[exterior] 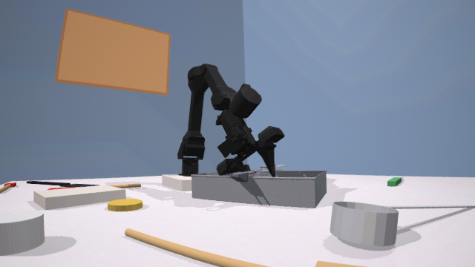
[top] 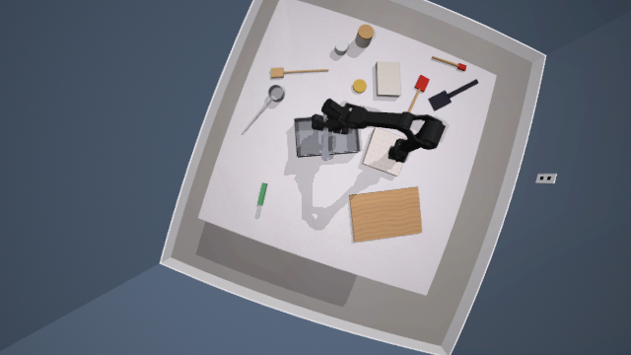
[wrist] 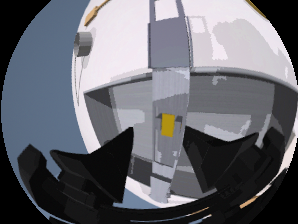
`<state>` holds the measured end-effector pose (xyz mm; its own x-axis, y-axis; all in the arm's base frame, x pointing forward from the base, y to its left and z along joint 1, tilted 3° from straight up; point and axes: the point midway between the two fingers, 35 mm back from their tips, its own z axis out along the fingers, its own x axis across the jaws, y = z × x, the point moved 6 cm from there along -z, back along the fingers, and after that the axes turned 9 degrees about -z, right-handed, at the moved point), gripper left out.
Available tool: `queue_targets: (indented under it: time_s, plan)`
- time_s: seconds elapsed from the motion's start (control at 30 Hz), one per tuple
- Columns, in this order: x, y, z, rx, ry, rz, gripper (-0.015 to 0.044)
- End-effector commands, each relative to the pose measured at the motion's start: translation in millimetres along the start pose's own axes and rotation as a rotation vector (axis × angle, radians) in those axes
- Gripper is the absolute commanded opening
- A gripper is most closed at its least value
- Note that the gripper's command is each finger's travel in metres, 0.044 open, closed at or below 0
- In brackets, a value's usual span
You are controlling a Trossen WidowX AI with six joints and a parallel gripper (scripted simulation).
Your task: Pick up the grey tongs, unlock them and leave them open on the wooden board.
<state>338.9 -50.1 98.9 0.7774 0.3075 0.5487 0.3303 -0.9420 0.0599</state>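
Observation:
The grey tongs [top: 325, 150] [wrist: 170, 90] lie across the roasting tin [top: 297, 139] [exterior: 297, 193] [wrist: 220, 92], their arms close together. A yellow patch [wrist: 168, 125] shows on them in the wrist view. My gripper [top: 326, 125] [exterior: 258, 173] [wrist: 156, 129] is open, low at the tin's rim height, with one finger on each side of the tongs. A gap shows only between the left finger and the tongs in the wrist view. The arm hides part of the tongs in the top view. The wooden board [top: 386, 214] lies flat and bare, away from the tin.
A pale slab [top: 375, 150] under the arm's base stands beside the tin. A grey pan [top: 276, 93] [exterior: 364, 224] [wrist: 84, 44], a yellow disc [top: 360, 86] [exterior: 125, 205], a cream block [top: 388, 79] [exterior: 79, 196] and a green-handled item [top: 262, 194] [exterior: 394, 182] lie around.

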Motion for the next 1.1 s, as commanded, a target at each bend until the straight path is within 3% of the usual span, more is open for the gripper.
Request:
queue_targets:
  time_s: [0.0,0.13,0.3,0.77,1.0,1.07]
  plan:
    - [-4,-1,7,0.001,-0.01,0.007,0.026]
    - [-4,-1,7,0.001,-0.01,0.007,0.026]
    - [-1,-1,4,0.002,-0.002,0.001,0.0129]
    - [-1,-1,4,0.002,-0.002,0.001,0.0035]
    - [4,1,-2,0.001,-0.003,0.001,-0.0148]
    - [14,3,-17,0.001,-0.005,0.003,-0.015]
